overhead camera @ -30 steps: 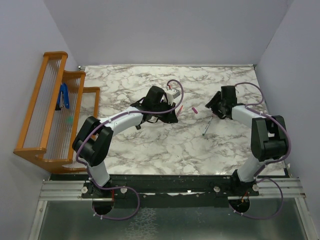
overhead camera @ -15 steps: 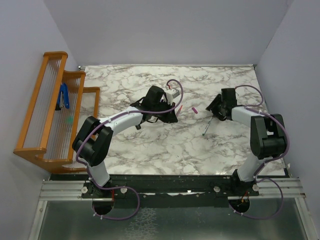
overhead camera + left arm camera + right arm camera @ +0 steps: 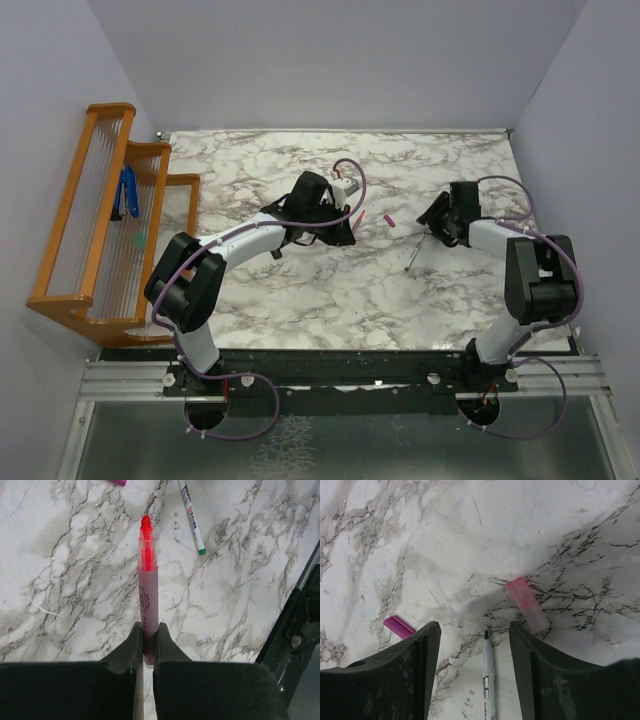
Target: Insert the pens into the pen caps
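Observation:
My left gripper (image 3: 148,630) is shut on the pinkish-white pen (image 3: 148,585), whose bare red tip points away over the marble; it is mid-table in the top view (image 3: 347,226). My right gripper (image 3: 475,630) is open and low over the table, with the tip of the greyish pen (image 3: 488,680) lying between its fingers. The pale pink cap (image 3: 528,605) lies just ahead of the right finger. The magenta-purple cap (image 3: 399,626) lies by the left finger, and shows in the top view (image 3: 391,220). The grey pen (image 3: 413,255) also shows there. The black marker and orange cap are out of view.
A wooden rack (image 3: 95,215) stands at the table's left edge with a blue-handled tool (image 3: 128,192) in it. The right arm's base (image 3: 300,625) shows at the right edge of the left wrist view.
My right gripper has shifted slightly to the right, away from the magenta cap. The left arm and its pen have not moved.

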Robot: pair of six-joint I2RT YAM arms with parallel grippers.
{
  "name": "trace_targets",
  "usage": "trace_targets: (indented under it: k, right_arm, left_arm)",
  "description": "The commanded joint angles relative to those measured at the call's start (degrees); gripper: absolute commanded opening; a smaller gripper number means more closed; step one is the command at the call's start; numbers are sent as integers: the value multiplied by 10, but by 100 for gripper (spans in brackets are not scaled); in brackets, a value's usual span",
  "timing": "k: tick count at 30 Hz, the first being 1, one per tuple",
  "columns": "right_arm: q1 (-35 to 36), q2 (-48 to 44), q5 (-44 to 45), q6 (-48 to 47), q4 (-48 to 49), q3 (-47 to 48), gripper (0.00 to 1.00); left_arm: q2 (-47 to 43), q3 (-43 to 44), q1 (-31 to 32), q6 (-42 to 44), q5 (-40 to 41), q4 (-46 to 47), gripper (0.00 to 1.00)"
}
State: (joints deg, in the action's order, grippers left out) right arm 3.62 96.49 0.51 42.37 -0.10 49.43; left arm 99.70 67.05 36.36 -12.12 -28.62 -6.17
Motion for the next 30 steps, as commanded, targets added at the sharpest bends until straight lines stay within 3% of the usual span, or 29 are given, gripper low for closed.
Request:
trace_targets:
  k: [1,12,18,23,30]
  right_arm:
    - [-6,-20,-1,-11,-33,-16,62]
    - [-25,-84,5,-22,-56,-30,63]
    - [-28,-184,150,-109,-108,30,69]
    - [-80,-115,131,-138,-161,105,68]
    - [-91,-15,84,-191,-183,150,62]
  left_arm:
    - [4,-1,-2,3,-1,-5,0]
    - [2,-3,-2,3,-1,-6,0]
    - [6,-2,-2,-3,-10,1,0]
    - [8,-3,-2,-10,-21,9,0]
    - [-9,-8,-2,1,-9,-6,0]
